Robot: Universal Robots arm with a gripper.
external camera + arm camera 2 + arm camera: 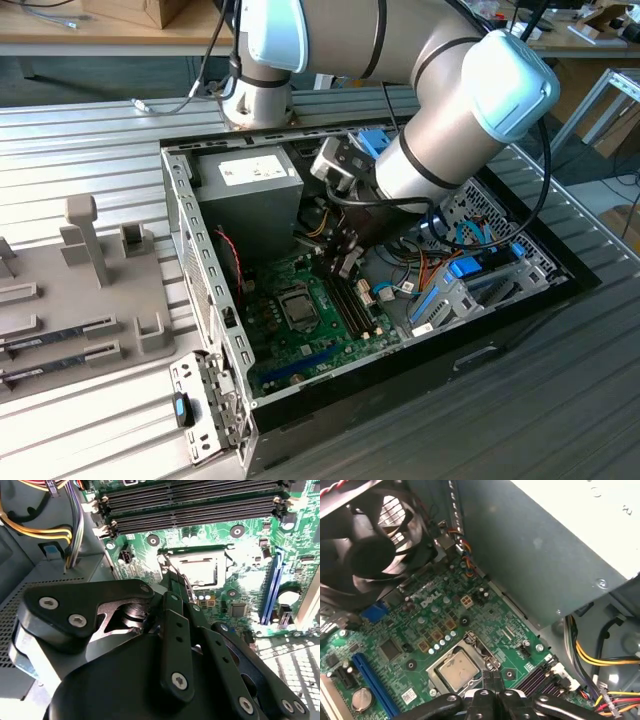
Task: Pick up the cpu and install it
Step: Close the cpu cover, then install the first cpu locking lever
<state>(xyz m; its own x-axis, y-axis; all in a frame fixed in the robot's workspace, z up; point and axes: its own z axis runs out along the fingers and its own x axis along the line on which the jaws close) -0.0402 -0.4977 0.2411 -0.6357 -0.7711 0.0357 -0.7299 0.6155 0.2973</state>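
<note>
First wrist view: cpu [456, 670] seated in its socket, gripper [492, 676] pinched narrow beside it.
From where I stand, the silvery chip lies flat on the green motherboard [485, 615], with the metal socket frame [436, 676] around its edges. The gripper's fingers are close together with nothing between them, tips just beside the socket on the side of the dark memory slots [535, 680]. A black fan [365, 550] sits near one corner of the board, and the grey power supply [545, 545] stands alongside. In the exterior view the arm [450, 120] reaches down into the open computer case [185, 230]; a grey tray [60, 290] lies well apart at the exterior view's left.
</note>
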